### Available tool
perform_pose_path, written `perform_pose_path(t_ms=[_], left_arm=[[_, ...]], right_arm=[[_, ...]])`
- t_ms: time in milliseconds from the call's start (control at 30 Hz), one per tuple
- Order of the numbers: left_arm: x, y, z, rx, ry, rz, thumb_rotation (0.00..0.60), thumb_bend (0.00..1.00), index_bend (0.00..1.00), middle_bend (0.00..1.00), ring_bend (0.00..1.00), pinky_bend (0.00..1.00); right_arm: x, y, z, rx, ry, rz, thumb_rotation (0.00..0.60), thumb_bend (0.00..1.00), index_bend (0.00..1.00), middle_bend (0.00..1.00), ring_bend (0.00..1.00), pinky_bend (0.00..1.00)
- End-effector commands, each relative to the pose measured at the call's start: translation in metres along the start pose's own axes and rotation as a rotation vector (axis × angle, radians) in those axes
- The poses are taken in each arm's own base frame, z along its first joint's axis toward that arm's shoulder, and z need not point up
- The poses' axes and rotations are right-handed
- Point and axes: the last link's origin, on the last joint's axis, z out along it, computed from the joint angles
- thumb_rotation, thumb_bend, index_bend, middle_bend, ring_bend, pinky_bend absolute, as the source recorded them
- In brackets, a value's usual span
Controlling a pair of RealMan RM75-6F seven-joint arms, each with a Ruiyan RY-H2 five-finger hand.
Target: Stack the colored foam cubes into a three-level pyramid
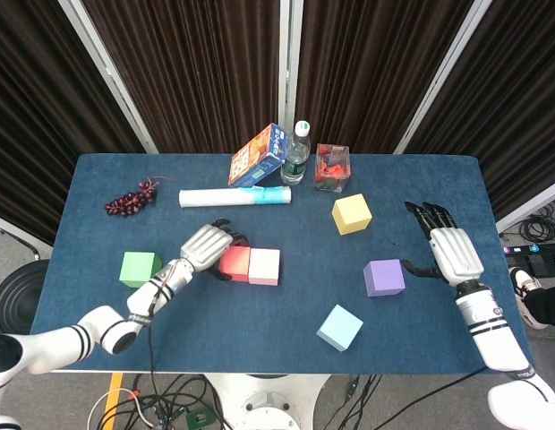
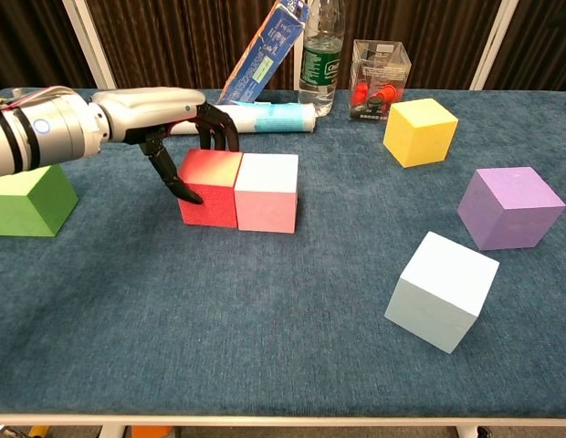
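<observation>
Over on the left, the left robot hand (image 2: 178, 123) reaches in low from the worktop's edge, its dark fingers (image 2: 173, 178) behind the red cube (image 2: 210, 187) and its thumb at the cube's front, touching it without lifting it. The red cube sits flat, flush against the pink cube (image 2: 267, 192) on its other side, the pair forming one row near the middle of the blue worktop (image 1: 277, 331). The right robot hand (image 1: 449, 249) hovers open at the far right, fingers stretched out and apart, holding nothing, with its thumb just beside the purple cube (image 1: 384, 277). A green cube (image 1: 139, 268) stands alone close beside the left arm. The light blue cube (image 1: 339, 326) sits turned at an angle near the front edge, and the yellow cube (image 1: 351, 213) lies further back. Along the back stand a rolled white tube (image 1: 233, 197), a tilted box (image 1: 258, 155) leaning on a water bottle (image 1: 296, 153), a clear container (image 1: 331, 167) of red things, and a bunch of dark grapes (image 1: 131, 199). Dark curtains hang behind, cables trail on the floor.
</observation>
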Motion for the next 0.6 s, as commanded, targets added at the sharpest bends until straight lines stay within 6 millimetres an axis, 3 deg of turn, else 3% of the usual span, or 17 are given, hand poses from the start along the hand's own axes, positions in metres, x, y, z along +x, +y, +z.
perform_pose_path(t_ms=[33, 600], left_arm=[[-0.0008, 0.0004, -0.0016, 0.001, -0.004, 0.005, 0.6, 0.04, 0.34, 0.46, 0.37, 0.15], [-0.0035, 0.0051, -0.0022, 0.003, -0.015, 0.011, 0.6, 0.04, 0.33, 0.46, 0.37, 0.15]], right_arm=[[-0.0003, 0.0003, 0.0, 0.0, -0.001, 0.003, 0.6, 0.17, 0.0, 0.13, 0.0, 0.0], [-0.0007, 0.0031, -0.0024, -0.002, -0.007, 0.007, 0.6, 0.17, 0.0, 0.13, 0.0, 0.0]])
